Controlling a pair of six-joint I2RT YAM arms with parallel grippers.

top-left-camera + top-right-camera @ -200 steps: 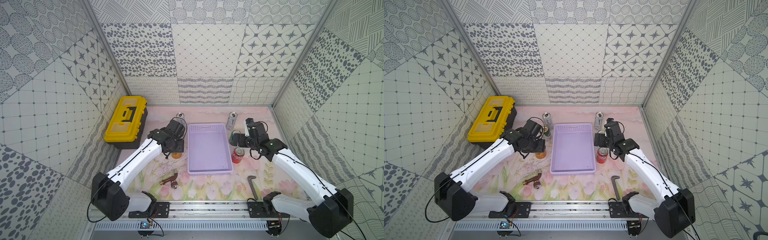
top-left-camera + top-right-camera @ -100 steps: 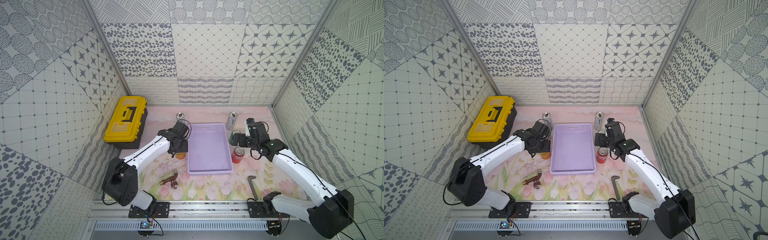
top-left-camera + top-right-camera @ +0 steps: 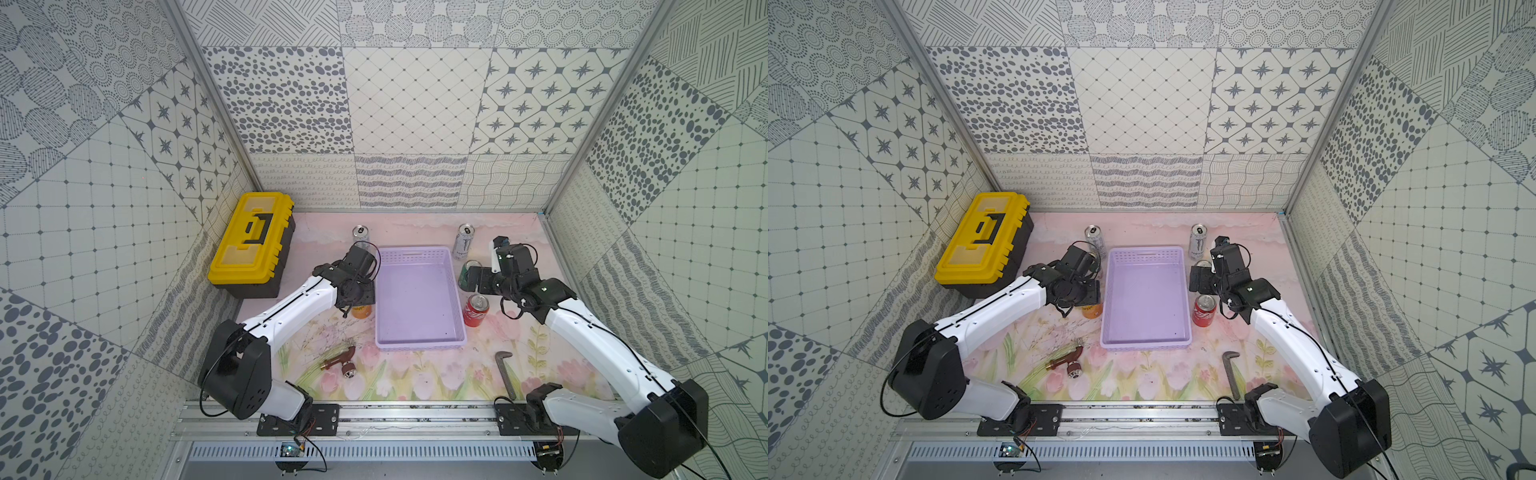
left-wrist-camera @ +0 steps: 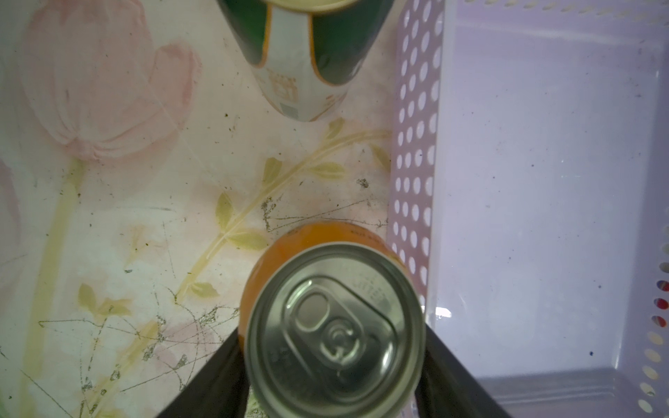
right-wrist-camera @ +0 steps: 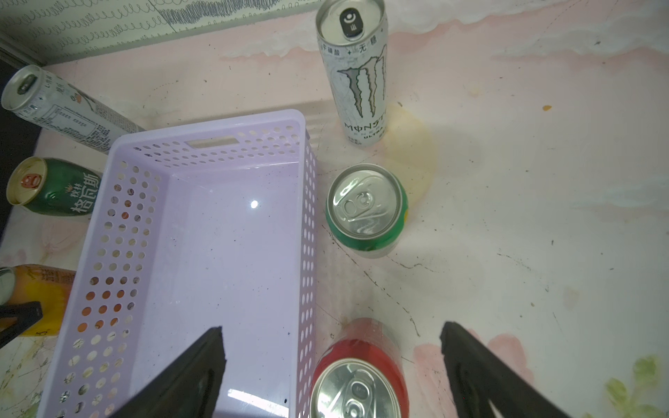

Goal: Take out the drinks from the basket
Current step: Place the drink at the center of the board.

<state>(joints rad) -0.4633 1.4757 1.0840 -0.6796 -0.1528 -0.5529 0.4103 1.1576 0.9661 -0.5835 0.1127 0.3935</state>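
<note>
Flower-printed surface (image 3: 415,382) under tiled walls: at its middle lies the lavender basket (image 3: 417,299), every can outside it. Beside the basket's left wall, the left tool (image 4: 332,329) is clenched on the upright orange can (image 3: 361,311). Toward the right edge, the right tool (image 5: 332,329) hangs spread wide over the red can (image 5: 358,391). Farther back stand the green can (image 5: 365,208) and the dark green-and-white can (image 5: 54,188). Near the far edge are the left tall white can (image 3: 360,235) and the right tall white can (image 3: 464,241).

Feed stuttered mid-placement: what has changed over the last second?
The left arm swung inward, carrying the orange can, gripped in the left claw, slightly toward the basket. The right claw, open by the red can, and the basket stayed put.
</note>
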